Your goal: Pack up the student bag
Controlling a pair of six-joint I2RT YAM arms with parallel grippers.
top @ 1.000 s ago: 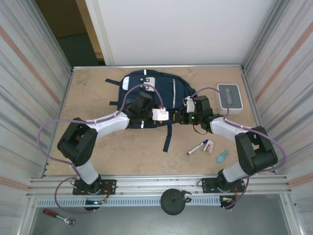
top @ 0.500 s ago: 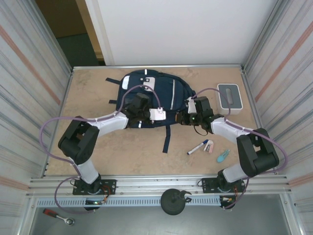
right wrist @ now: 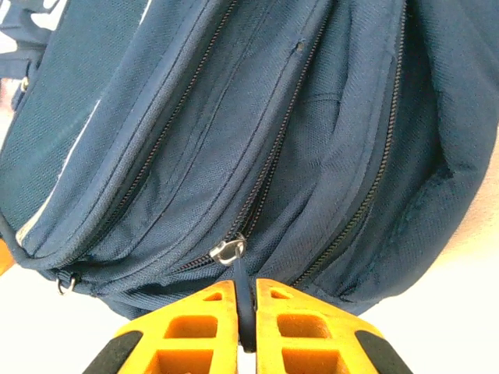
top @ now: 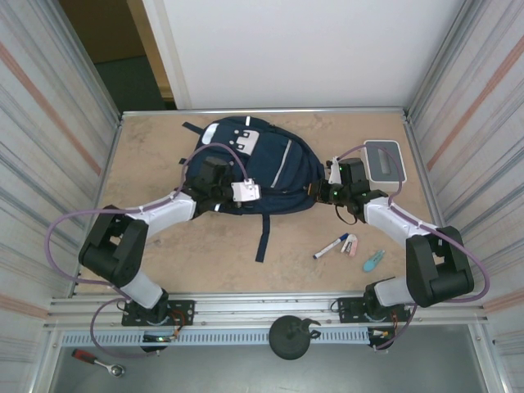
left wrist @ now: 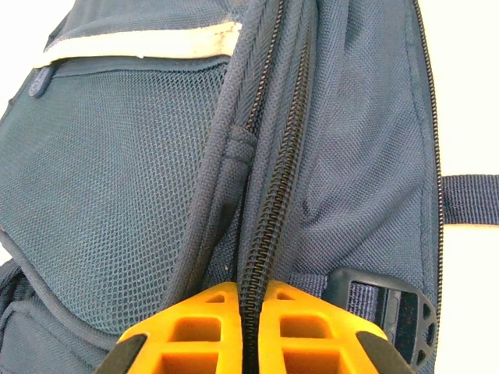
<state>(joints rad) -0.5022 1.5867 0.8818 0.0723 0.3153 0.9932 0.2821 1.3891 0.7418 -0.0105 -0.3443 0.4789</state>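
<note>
The student bag [top: 266, 168], navy with pale stripes, lies on the table's far middle. My left gripper [top: 219, 193] sits at its left side. In the left wrist view that gripper [left wrist: 251, 315] is shut on a ridge of the bag's zipper seam [left wrist: 269, 234], with mesh fabric [left wrist: 117, 187] to the left. My right gripper [top: 321, 192] is at the bag's right edge. In the right wrist view it [right wrist: 248, 315] is shut on the dark zipper pull cord [right wrist: 246, 284], which hangs from a silver slider [right wrist: 228, 250].
A white-grey box [top: 383, 162] stands at the far right, close behind my right arm. A marker pen [top: 331, 246], a small pink-white item [top: 350, 244] and a teal item [top: 373, 260] lie near the front right. A black buckle [left wrist: 382, 300] sits beside my left fingers.
My left gripper has shut on the bag's zipper seam and drawn back to the left. My right gripper has moved right with the pull cord. The bag has spread wider and shifted leftwards.
</note>
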